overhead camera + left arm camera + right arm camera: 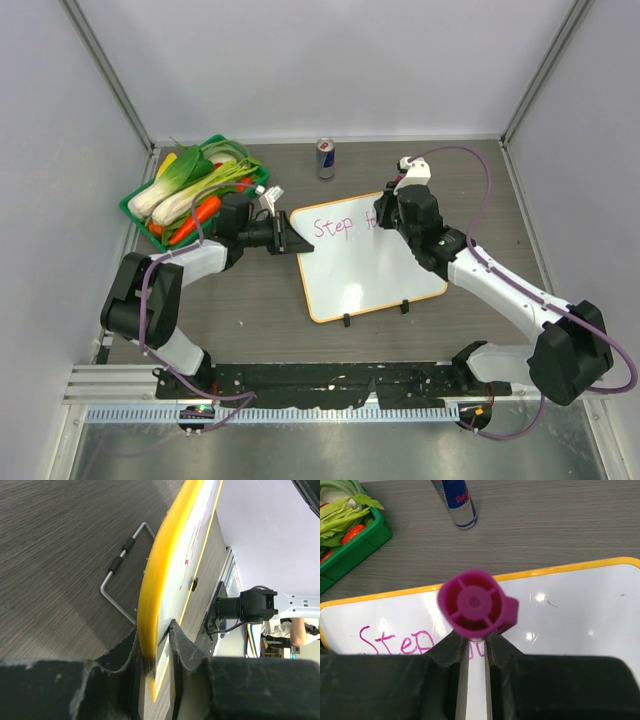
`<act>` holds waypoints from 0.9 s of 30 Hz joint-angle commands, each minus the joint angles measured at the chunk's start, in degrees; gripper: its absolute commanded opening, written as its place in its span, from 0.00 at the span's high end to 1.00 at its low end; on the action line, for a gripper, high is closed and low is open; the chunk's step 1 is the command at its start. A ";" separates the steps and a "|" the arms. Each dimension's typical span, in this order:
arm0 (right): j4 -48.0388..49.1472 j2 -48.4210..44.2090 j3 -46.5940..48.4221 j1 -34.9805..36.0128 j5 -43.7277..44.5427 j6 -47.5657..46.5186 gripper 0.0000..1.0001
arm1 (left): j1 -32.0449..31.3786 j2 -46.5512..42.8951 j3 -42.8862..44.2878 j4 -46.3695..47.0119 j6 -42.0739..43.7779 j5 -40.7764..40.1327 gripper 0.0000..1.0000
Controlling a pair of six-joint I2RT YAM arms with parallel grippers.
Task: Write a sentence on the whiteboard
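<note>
The whiteboard [370, 280] is white with a yellow-orange rim; its sentence [335, 227] is pink-magenta. The marker [476, 604] is magenta. The far-left basket [355, 550] is green, its vegetables [185, 185] green, white and orange. The can [455, 502] is blue, silver and red. The counter [250, 300] is grey-brown woodgrain.

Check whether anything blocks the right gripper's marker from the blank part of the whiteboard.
Nothing visible does. The right gripper holds the marker right over the whiteboard; the can and vegetable basket stand off the board.
</note>
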 commanded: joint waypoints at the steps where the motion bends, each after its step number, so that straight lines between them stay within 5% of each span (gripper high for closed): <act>1: 2.79 -0.22 2.00 -0.10 -1.33 0.53 0.99 | -2.11 0.71 -1.76 -5.66 5.88 -5.81 1.00; 27: 3.32 -1.89 -0.90 -2.39 -0.36 0.79 0.99 | -2.11 0.89 -1.49 -5.92 6.06 -5.72 1.00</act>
